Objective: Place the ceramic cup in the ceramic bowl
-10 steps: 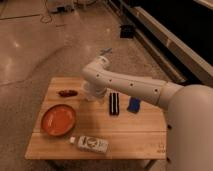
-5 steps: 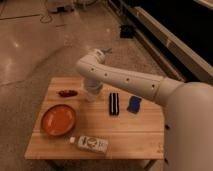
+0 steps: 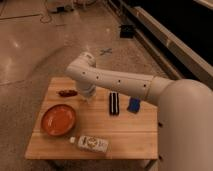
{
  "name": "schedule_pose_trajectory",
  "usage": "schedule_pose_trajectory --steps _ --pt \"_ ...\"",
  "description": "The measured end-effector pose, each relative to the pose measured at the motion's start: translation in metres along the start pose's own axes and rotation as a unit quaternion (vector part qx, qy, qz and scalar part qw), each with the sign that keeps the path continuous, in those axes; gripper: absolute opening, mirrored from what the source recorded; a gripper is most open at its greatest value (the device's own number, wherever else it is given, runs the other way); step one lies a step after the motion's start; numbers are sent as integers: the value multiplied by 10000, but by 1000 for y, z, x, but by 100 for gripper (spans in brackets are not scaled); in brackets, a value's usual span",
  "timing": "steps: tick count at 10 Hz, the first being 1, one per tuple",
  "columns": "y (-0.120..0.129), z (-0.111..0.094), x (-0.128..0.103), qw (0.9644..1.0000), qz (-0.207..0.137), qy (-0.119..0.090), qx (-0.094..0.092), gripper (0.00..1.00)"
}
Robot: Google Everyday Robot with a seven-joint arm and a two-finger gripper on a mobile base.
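The white arm reaches in from the right of the frame, bends at its elbow above the far left part of the wooden surface (image 3: 125, 131) and drops to the tool (image 3: 88, 98), which hangs low over the surface just right of a small dark-red oblong item (image 3: 67, 93). I cannot tell whether the tool is spread, pressed together or pinching anything. I cannot make out any ceramic cup. The ceramic bowl (image 3: 58, 120), orange-red, sits at lower left, apart from the tool. A white labelled bottle (image 3: 92, 144) lies near the front edge. A black striped object (image 3: 114, 103) and a blue object (image 3: 133, 104) lie to the right.
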Motion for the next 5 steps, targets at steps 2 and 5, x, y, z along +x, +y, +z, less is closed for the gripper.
schedule_pose_trajectory --steps 2,5 --pt "5 9 0 10000 -26 17 -41 24" --pt "4 13 2 10000 -8 -14 1 24"
